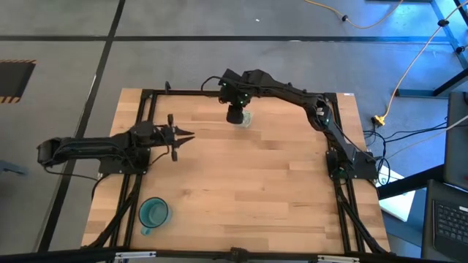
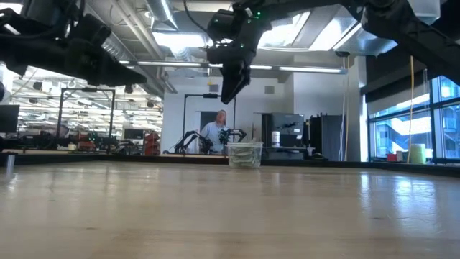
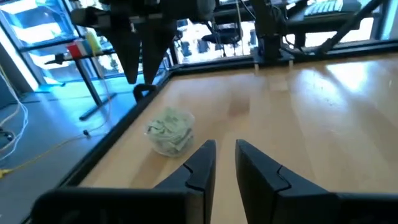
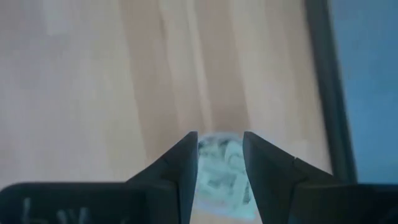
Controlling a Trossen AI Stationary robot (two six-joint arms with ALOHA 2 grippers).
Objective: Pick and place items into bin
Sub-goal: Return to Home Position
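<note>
The bin (image 2: 245, 155) is a small clear container standing near the table's far edge, with pale green and white packets (image 3: 169, 129) heaped inside it. My right gripper (image 2: 233, 90) hangs straight above the bin, fingers pointing down, open and with nothing between them. In the right wrist view the packets (image 4: 219, 171) show through the gap between its fingers. My left gripper (image 1: 186, 134) hovers over the table's left part, open, pointing toward the right. I see no packets lying on the table.
A teal cup (image 1: 153, 213) with a handle stands near the table's near left corner. A black frame (image 1: 146, 95) runs along the table's edges. In the low view a person (image 2: 215, 133) sits in the room beyond the far edge.
</note>
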